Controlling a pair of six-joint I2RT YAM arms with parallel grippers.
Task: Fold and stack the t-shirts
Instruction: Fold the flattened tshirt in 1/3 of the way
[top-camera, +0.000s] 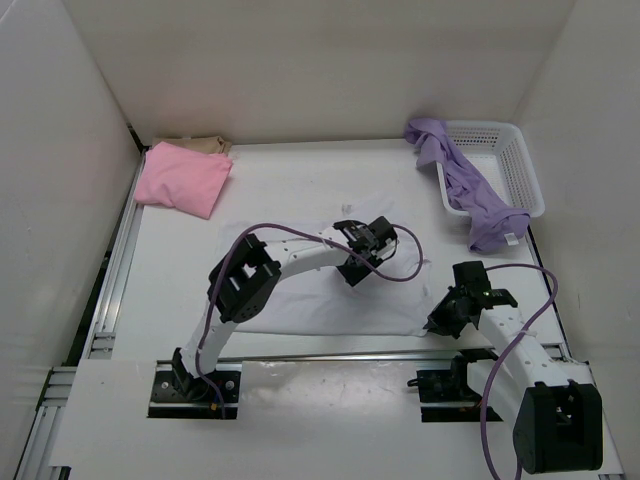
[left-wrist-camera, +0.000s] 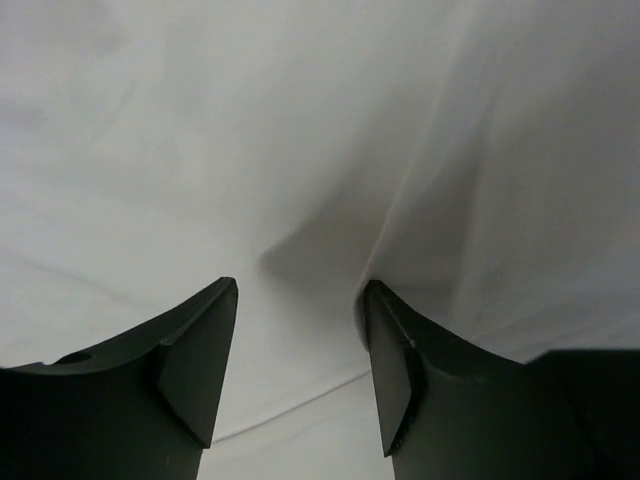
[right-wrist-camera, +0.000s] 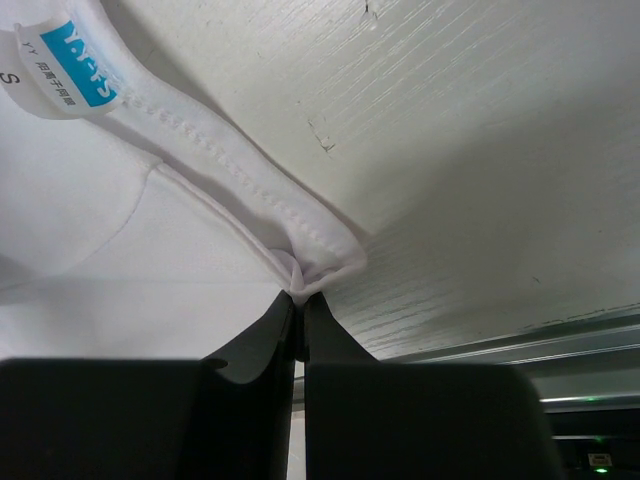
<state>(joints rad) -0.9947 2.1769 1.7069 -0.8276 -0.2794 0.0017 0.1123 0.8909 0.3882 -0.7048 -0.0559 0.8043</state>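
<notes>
White t-shirt (top-camera: 330, 305) flat, wrinkled; left fingers (left-wrist-camera: 195, 365) spread above; right fingers (right-wrist-camera: 262, 345) pinching its stitched edge.

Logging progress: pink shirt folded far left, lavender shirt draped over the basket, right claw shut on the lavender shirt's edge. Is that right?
One slip: the right claw is shut on the edge of the white shirt, not the lavender shirt, as the right wrist view shows. The pink shirt and basket are as you say.

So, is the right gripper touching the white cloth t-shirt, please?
Touching: the right wrist view shows the right gripper pinching the white cloth t-shirt at its collar.
</notes>
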